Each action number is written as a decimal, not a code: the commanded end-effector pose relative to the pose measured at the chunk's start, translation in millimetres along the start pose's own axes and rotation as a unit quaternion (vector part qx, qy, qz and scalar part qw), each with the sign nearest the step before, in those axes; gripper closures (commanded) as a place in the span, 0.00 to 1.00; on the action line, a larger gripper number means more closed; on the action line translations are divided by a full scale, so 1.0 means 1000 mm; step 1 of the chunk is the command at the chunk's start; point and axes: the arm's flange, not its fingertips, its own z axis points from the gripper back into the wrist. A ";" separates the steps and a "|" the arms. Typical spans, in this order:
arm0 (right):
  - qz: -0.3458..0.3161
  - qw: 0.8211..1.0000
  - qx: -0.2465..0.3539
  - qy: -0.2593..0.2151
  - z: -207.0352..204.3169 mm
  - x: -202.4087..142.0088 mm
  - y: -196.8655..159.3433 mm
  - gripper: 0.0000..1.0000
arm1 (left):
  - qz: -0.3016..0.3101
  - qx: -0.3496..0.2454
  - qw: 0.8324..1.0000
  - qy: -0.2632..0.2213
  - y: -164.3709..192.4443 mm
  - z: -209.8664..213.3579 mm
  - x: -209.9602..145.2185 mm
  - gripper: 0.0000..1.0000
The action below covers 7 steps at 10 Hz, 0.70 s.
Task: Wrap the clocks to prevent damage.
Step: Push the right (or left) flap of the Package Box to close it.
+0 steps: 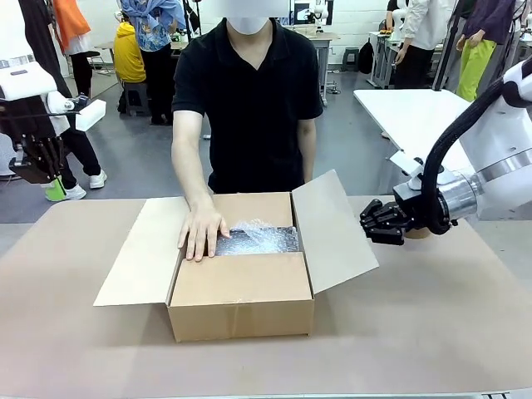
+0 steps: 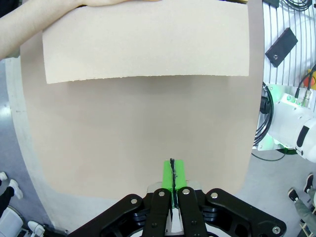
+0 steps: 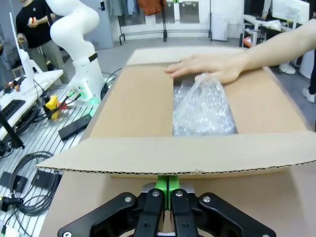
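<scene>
Front view: a person's hand [image 1: 202, 231] rests on bubble wrap [image 1: 262, 239] inside the open cardboard box [image 1: 241, 303]; any clock beneath is hidden. The left gripper [image 1: 35, 173] and right gripper [image 1: 371, 223] flank the box, jaws together and empty. The wrap likely needs no tucking before the box closes.

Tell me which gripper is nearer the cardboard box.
The right. The right gripper, jaws shut, hangs just off the raised right flap of the cardboard box. The left gripper, also shut, hangs far out to the left, well clear of the left flap.
</scene>
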 end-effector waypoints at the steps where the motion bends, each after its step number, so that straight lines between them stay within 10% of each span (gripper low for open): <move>1: 0.017 0.999 -0.007 -0.029 -0.017 0.004 0.008 0.99 | 0.007 0.002 1.000 -0.001 0.000 0.001 0.000 1.00; 7: 0.034 0.998 -0.014 -0.054 -0.065 0.032 -0.005 0.99 | 0.007 0.002 1.000 -0.001 0.000 0.001 0.000 1.00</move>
